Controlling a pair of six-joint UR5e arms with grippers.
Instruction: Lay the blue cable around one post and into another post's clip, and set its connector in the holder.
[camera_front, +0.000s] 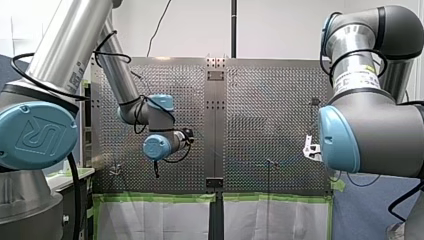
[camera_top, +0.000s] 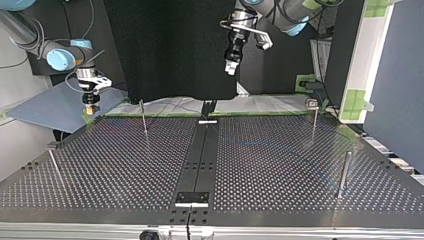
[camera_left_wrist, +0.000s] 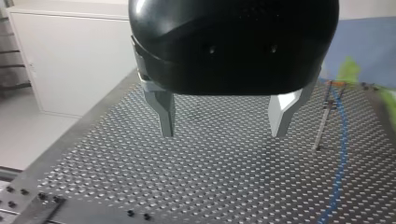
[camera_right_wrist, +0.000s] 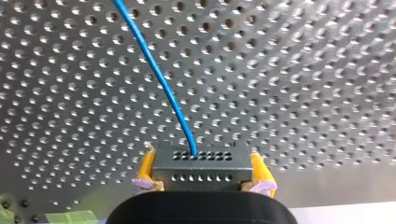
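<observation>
White wall (camera_front: 280, 30) behind the perforated table (camera_front: 270, 100), black pole (camera_front: 233, 27) running up it. Green tape (camera_front: 160, 198) along the table's edge, white sheeting (camera_front: 150, 220) below. Top view: black backdrop (camera_top: 170, 45) behind the table, blue-grey board (camera_top: 50, 110) at left, white upright panel (camera_top: 372, 50) at right. Left wrist view: white cabinet (camera_left_wrist: 70, 60), pale floor (camera_left_wrist: 28, 140).

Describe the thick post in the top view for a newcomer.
On the perforated table, right of the dark centre strip, look near the view's right edge. The thick post stands there, nearer the camera than the thin clip-topped post. It alone is stout; the others are thin rods.
</observation>
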